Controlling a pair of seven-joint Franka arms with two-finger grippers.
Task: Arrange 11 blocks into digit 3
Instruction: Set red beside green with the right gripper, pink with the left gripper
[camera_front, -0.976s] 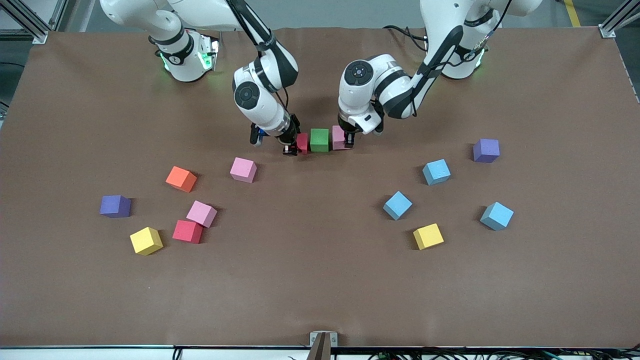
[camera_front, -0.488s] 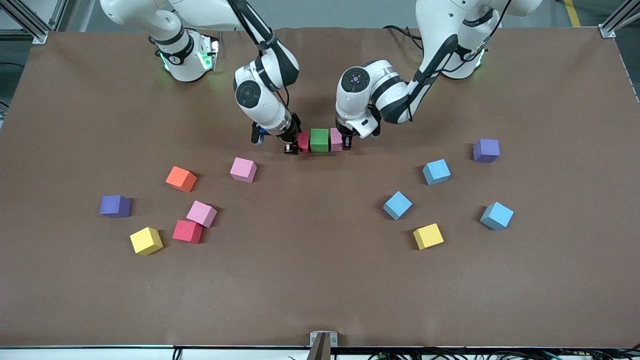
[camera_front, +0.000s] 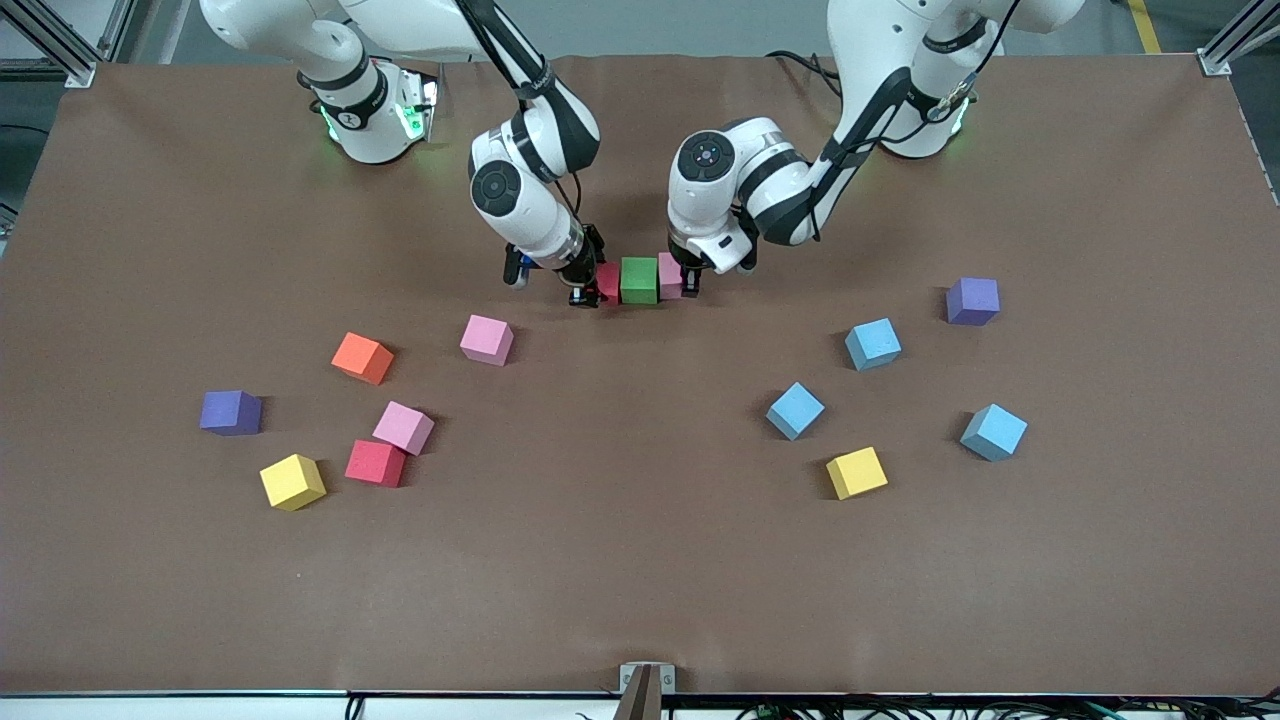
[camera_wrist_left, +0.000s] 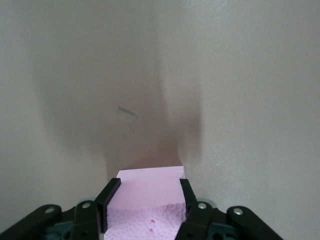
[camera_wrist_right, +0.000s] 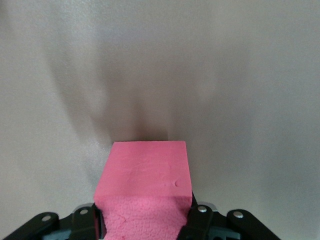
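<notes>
A green block stands on the table between the two hands. My right gripper is shut on a red block, which presses against the green one on the side toward the right arm's end. My left gripper is shut on a pink block, which sits against the green one's other side. Loose blocks lie nearer the front camera: two pink, a red, two yellow and three light blue.
An orange cube and a purple cube lie among the loose blocks toward the right arm's end. Another purple cube sits toward the left arm's end. The brown table runs wide toward the front camera.
My left gripper has slid the pink block toward the green one, closing the gap. My right gripper has nudged the red block slightly closer to the green one.
</notes>
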